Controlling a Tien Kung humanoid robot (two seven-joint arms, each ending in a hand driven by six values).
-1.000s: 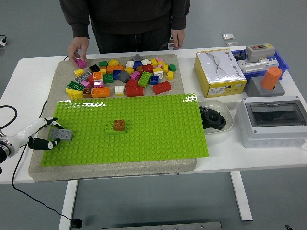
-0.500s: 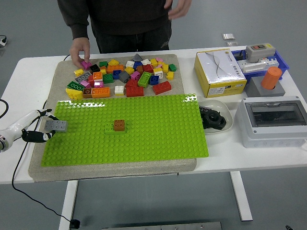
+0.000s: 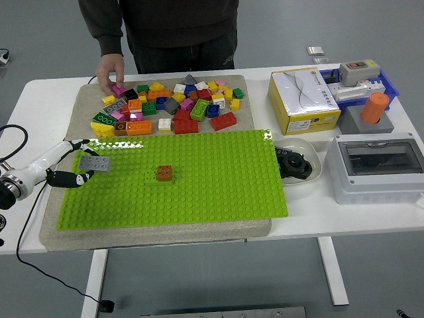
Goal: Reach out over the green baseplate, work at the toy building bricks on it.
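While the left hand [image 3: 69, 169] reaches in from the table's left side, it pinches a grey brick [image 3: 95, 162] between its fingers, holding it flat with the studs up at the left end of the baseplate [image 3: 218, 192]. From here I cannot tell whether the brick is raised off the studs or touching them. Holding it level like that looks meant for pressing it straight down, so I would judge the step in hand is carrying the brick to a spot on the plate. To its right, well apart from it, a brown brick [image 3: 165, 172] sits on a green brick [image 3: 154, 177], the only pieces fixed on the plate, and that may be where the grey one is headed, though nothing settles it. The plate lies on a beige mat [image 3: 165, 230], which probably keeps it from sliding when a brick is pushed home. Past the plate's far edge, on the same mat, is the pile [image 3: 169, 106] of loose bricks in many colours, within easy reach of both sides. A person stands at the far side; one hand [image 3: 110, 69] rests at the pile's left corner on a pink brick [image 3: 118, 89], perhaps choosing the next piece. The right hand is nowhere to be seen. Off to the right stand a yellow box [image 3: 303, 101] and a white dish [image 3: 306, 159], clear of the work.
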